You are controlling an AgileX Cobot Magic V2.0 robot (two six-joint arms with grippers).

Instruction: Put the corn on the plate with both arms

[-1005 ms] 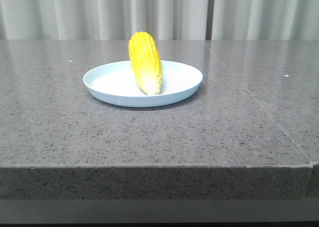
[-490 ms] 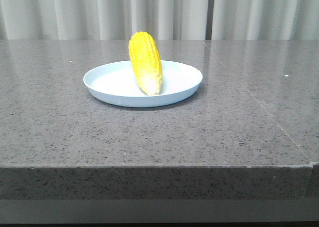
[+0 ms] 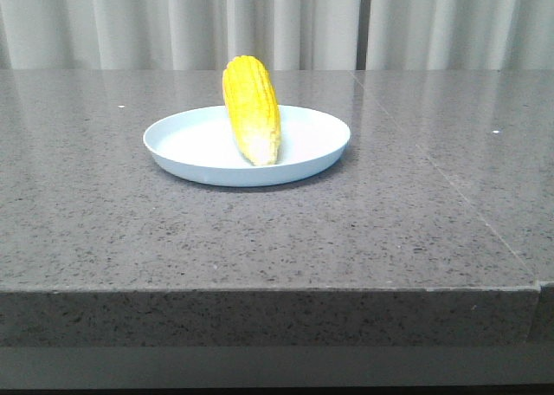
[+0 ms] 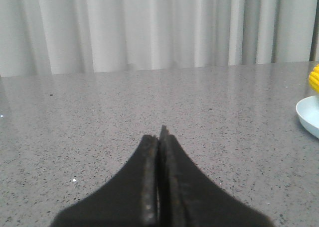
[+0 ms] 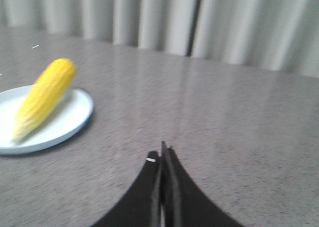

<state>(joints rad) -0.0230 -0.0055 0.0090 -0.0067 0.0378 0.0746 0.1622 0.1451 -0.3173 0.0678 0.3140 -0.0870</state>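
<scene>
We found the corn (image 3: 252, 109) lying across the plate (image 3: 190, 148), task apparently complete; left gripper (image 4: 160, 137) and right gripper (image 5: 162, 155) were closed, empty and well clear of it.

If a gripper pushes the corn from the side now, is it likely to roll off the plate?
The corn is round and tapered, so it would probably roll in a curve. It overhangs the far rim of the plate, so it may tip. It looks stiff.

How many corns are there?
1. The corn lies on the plate in the middle of the table, pale tip toward the camera. Nothing seems to hide another.
</scene>
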